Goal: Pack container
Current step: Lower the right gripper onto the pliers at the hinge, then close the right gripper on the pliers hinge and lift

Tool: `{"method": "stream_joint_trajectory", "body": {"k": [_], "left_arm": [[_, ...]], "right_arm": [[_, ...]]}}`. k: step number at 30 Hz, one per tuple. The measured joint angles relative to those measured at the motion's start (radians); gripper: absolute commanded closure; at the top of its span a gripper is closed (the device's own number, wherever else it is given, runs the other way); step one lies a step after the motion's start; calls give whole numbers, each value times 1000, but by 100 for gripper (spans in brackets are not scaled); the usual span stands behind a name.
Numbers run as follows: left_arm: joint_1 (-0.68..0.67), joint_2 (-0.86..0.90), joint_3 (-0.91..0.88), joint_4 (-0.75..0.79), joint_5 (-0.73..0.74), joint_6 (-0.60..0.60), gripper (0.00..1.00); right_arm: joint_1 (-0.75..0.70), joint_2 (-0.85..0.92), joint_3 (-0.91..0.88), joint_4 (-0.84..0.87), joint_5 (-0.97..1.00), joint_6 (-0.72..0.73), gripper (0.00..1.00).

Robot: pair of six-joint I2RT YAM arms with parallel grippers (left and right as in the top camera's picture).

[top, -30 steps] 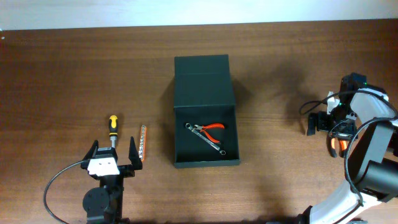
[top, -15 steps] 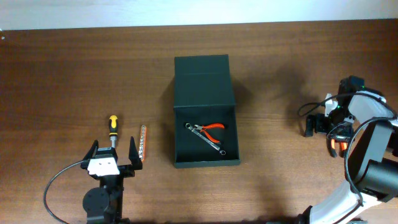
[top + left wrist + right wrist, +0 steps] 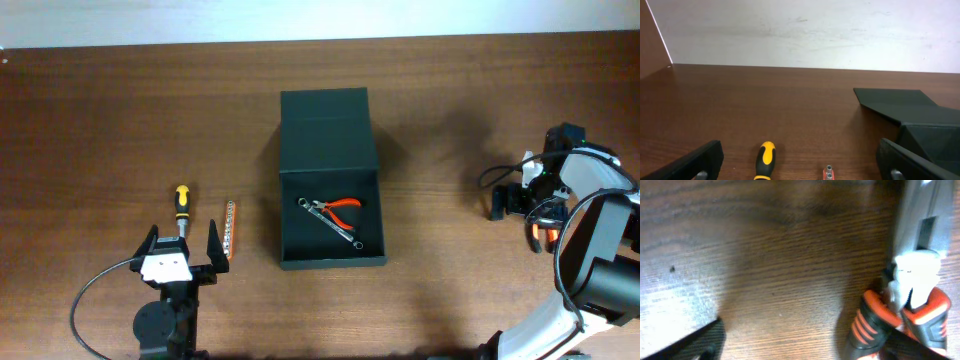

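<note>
The container (image 3: 331, 258) stands open mid-table, its flap lid (image 3: 327, 125) folded back. Orange-handled pliers (image 3: 341, 205) and a small wrench (image 3: 343, 233) lie inside. My left gripper (image 3: 183, 252) is open at the near left, just short of a yellow-and-black screwdriver (image 3: 182, 204) and an orange bit strip (image 3: 230, 231). The left wrist view shows the screwdriver (image 3: 764, 160) and strip (image 3: 828, 173) ahead between that gripper's (image 3: 802, 167) wide-apart fingers. At the far right my right gripper (image 3: 520, 205) points down, open, over orange-and-black pliers (image 3: 900, 317), which lie beside its right finger (image 3: 920, 350).
The container's dark side and lid (image 3: 912, 115) rise to the right in the left wrist view. A pale wall runs along the table's far edge (image 3: 800, 66). Black cable loops by each gripper. Bare wood lies between the container and the right arm.
My right arm has shifted slightly over the pliers at the far right. The left arm and the container's contents have not moved.
</note>
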Motion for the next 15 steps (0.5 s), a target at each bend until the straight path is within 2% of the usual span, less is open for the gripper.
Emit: {"method": "stream_joint_trajectory", "body": {"k": [3,5,15], "left_arm": [[0,0,0,0,0,0,1],[0,0,0,0,0,0,1],[0,0,0,0,0,0,1]], "right_arm": [[-1,0,0,4,-2,7,46],[-1,0,0,4,-4,7,53],[-2,0,0,5,-5,12,59]]}}
